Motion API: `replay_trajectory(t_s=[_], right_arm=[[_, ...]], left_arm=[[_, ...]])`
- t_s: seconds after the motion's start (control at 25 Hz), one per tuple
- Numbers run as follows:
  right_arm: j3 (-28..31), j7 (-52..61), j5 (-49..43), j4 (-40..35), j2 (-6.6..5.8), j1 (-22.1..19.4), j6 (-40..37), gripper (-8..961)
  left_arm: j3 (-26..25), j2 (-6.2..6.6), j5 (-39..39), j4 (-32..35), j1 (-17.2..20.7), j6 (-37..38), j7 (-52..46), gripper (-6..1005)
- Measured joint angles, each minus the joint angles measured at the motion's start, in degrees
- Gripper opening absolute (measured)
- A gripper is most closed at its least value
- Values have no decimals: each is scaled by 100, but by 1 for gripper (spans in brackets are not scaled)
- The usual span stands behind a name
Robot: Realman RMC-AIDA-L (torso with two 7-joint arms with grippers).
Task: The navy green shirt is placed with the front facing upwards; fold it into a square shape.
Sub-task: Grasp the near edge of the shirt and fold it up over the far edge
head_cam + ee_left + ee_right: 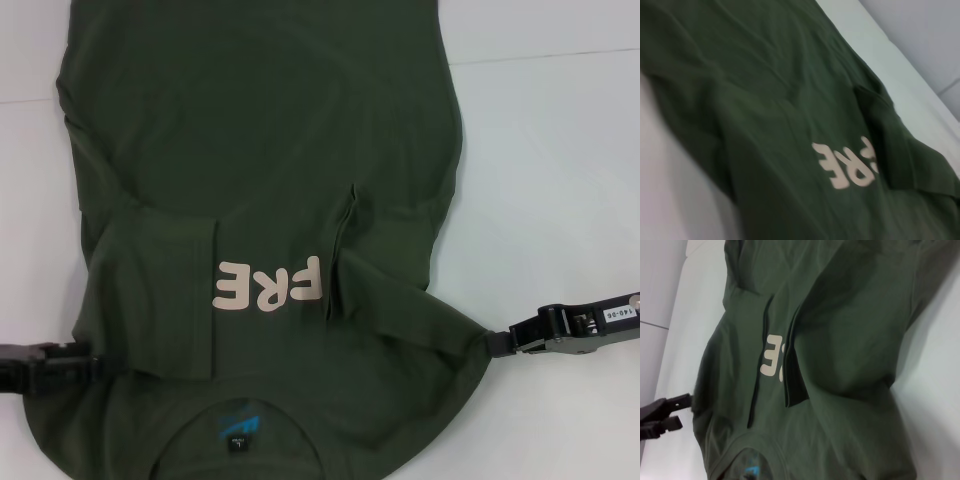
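Shirt (260, 150) in dark olive green lies spread across a white table (560, 150), its collar nearest the robot and its hem stretching away toward the far edge. Both sleeves are folded in over the body, one flap on each side, and pale letters (268, 285) on the chest read "FRE" between them, upside down from the head camera. A small blue label (238, 420) shows inside the neck opening at the near edge. The left gripper (88, 368) sits low at the shirt's left shoulder edge, its black fingers reaching under or into the cloth there; the fingers are wide open, not closed on the fabric. The right gripper (492, 342) is at the opposite shoulder edge, where the cloth is drawn out to a point that meets its fingertips, which are pinched on the shirt. Creases run from that pulled corner back across the shoulder. The left wrist camera looks along the fabric (765, 100) toward the letters (847, 162), with white table (670, 200) beside it. The right wrist camera shows the folded right sleeve flap (800, 355) part covering the letters (772, 357), and the left gripper (665, 415) far off at the shirt's other side, touching its edge
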Motion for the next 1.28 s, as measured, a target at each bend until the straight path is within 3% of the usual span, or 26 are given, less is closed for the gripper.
replay_trajectory(t_s=[0.36,0.92,1.28], right_arm=[[-7,2,0,0,-4,8,3,28],[2,-22,0,0,17,9,3,28],[2,-31,0,0,14,9,2,28]], left_arm=[[229,-100,23,-283,-177,-186,34,842],[249,-78,-166,-196,-237,69,66,841],[49,-50,-394,309,-38,10,70,842]])
